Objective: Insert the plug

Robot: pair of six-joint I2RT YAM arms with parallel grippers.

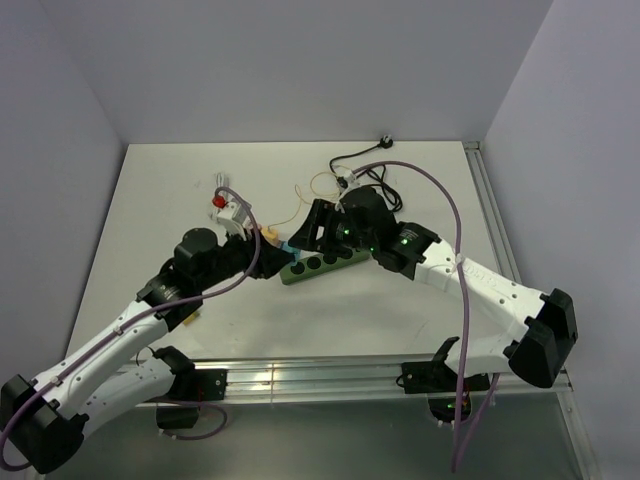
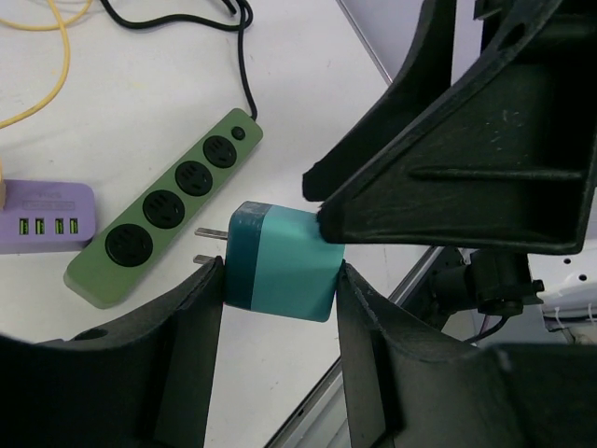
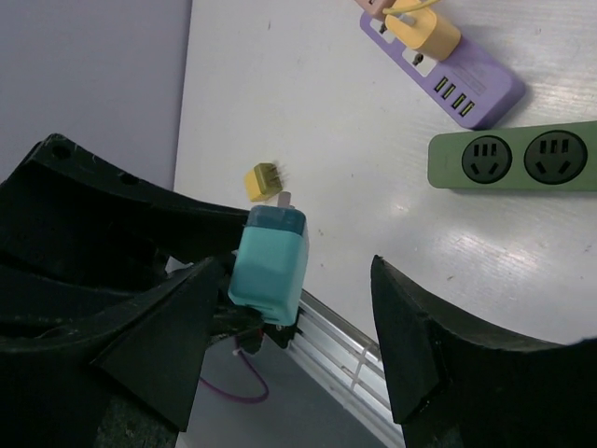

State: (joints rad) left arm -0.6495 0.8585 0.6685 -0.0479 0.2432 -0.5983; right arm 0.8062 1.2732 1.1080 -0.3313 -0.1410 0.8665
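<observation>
My left claw [image 2: 280,285] is clamped on the teal plug [image 2: 280,266], one finger against each flat side; its two metal prongs [image 2: 207,245] stick out bare and point toward the near end of the green power strip [image 2: 168,210]. The plug hangs clear of the white table [image 2: 112,112], in none of the strip's four round sockets. My right claw [image 3: 298,271] stands with its jaws apart around the same plug; from its wrist camera the block sits close against one finger [image 3: 177,322] while the other finger [image 3: 420,345] stays well off it (whether the near one truly touches I cannot tell). Beside the green strip lies a purple USB strip [image 3: 448,65] with a yellow adapter [image 3: 422,33] plugged into it; a small yellow piece [image 3: 263,180] rests on the table on its own. A black cord [image 2: 247,65] runs from the green strip's far end.
</observation>
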